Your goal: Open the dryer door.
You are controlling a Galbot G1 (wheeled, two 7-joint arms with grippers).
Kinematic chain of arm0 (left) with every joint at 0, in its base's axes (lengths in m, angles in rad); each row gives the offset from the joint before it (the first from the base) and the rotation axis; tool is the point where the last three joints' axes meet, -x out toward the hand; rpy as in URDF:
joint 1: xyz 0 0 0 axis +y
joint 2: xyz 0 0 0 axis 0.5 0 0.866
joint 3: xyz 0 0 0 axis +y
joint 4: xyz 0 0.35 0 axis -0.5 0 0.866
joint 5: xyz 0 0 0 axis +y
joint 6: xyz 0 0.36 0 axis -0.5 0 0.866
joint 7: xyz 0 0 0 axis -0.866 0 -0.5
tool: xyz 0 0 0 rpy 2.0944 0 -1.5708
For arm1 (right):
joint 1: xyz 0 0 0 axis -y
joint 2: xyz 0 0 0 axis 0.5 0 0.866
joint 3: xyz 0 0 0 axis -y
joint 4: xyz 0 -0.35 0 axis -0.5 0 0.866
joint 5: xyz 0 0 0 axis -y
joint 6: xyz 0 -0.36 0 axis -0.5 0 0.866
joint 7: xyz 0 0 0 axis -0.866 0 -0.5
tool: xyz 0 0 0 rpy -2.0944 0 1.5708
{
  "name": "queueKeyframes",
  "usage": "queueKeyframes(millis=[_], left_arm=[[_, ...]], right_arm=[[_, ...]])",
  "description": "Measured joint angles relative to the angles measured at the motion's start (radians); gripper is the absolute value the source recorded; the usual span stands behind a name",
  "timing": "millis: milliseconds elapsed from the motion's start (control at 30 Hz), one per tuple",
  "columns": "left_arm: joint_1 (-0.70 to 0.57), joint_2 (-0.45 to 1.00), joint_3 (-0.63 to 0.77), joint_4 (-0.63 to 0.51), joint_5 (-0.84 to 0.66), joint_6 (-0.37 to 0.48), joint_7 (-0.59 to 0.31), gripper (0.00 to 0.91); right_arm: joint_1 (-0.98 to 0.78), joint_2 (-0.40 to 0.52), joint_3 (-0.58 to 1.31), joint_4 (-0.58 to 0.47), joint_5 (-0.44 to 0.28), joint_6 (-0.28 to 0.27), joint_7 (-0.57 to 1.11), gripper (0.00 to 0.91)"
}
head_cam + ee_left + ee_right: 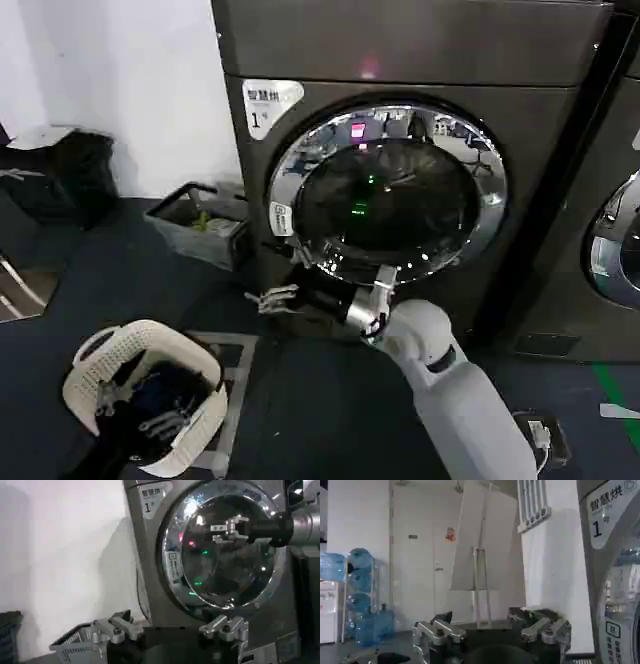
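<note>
We are reaching our right hand point(272, 298), fingers spread and empty, just below the left rim of the dryer door point(388, 192), which is sitting shut. Closing beside the chrome ring could slip off, leaving it latched.

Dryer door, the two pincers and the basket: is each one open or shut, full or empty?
dryer door: shut against the machine.
right pincer: open, empty, in front of the door.
left pincer: open, empty, back from the door.
laundry basket: on the floor, dark things inside.
</note>
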Motion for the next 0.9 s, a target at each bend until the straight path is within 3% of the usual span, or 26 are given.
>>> queueKeyframes(millis=[367, 733, 900], left_arm=[[-0.010, 0.002, 0.013, 0.002, 0.009, 0.012, 0.003, 0.907], [-0.017, 0.003, 0.029, 0.002, -0.004, 0.001, 0.029, 0.907], [-0.017, 0.003, 0.034, -0.001, -0.005, -0.002, 0.024, 0.907]], right_arm=[[-0.033, -0.037, 0.128, -0.073, -0.179, 0.049, -0.029, 0.907], [0.049, -0.033, 0.150, -0.186, -0.182, 0.047, -0.060, 0.907], [0.097, -0.018, 0.129, -0.240, -0.185, 0.072, -0.067, 0.907]])
